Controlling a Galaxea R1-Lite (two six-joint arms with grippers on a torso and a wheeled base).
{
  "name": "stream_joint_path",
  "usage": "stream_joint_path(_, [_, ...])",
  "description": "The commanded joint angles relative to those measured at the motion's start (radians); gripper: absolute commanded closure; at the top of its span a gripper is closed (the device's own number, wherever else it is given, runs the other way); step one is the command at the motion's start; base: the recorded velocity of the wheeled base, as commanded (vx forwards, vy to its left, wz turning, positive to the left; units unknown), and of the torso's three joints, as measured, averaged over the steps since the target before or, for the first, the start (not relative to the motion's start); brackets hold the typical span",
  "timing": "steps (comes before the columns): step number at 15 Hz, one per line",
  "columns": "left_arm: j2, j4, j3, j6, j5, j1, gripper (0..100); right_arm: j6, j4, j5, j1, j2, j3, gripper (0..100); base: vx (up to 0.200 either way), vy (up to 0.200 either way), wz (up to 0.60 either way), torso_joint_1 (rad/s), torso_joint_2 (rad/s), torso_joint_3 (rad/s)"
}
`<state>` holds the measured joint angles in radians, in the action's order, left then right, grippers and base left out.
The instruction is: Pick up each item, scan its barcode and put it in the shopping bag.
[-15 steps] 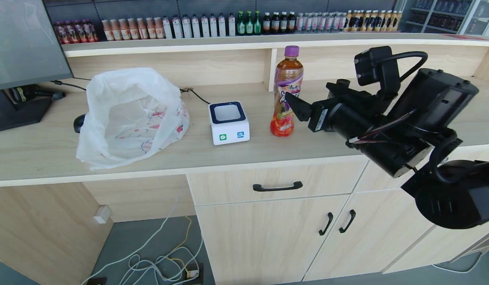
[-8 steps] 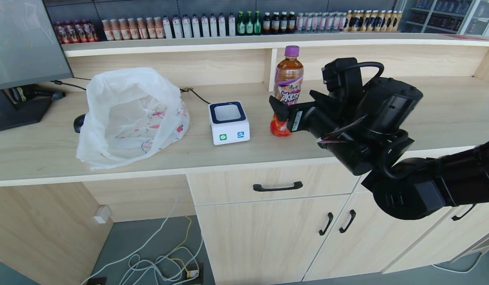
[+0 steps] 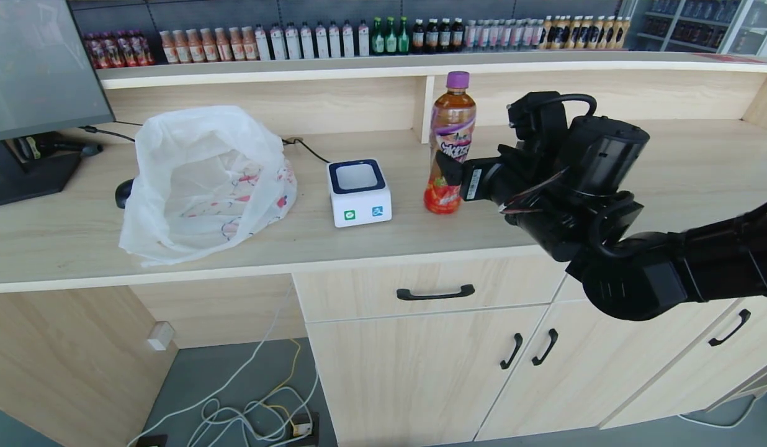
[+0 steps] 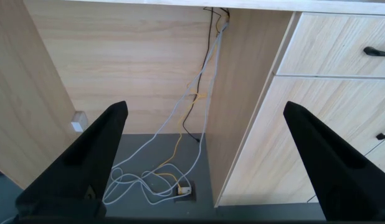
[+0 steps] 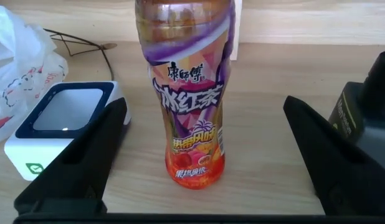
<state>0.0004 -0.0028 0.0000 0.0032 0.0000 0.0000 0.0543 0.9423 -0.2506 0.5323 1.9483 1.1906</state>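
A tea bottle with a purple cap and an orange-red base stands upright on the wooden counter, right of a white barcode scanner. A white plastic shopping bag lies open at the counter's left. My right gripper is open at the bottle's lower half, one finger dark in front of the label. In the right wrist view the bottle stands centred between the spread fingers of that gripper, with the scanner and bag beside it. My left gripper hangs open below the counter.
A screen on a black stand and a dark mouse sit at the far left. Rows of bottles line the back shelf. Drawers and cabinet doors face me; cables lie on the floor.
My right arm has swung left and inward over the counter, bringing its open gripper up against the bottle. Bottle, scanner and bag have stayed put.
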Motion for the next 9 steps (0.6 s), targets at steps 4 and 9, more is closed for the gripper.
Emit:
stream_joint_path(4, [0.000,0.000,0.000,0.000,0.000,0.000,0,0.001,-0.053,-0.006,-0.005,0.072,0.136,0,0.000,0.000,0.00,0.000,0.00,0.000])
stream_joint_path(9, [0.000,0.000,0.000,0.000,0.000,0.000,0,0.003,-0.083,-0.021,-0.005,0.121,0.196,0,0.000,0.000,0.00,0.000,0.00,0.000])
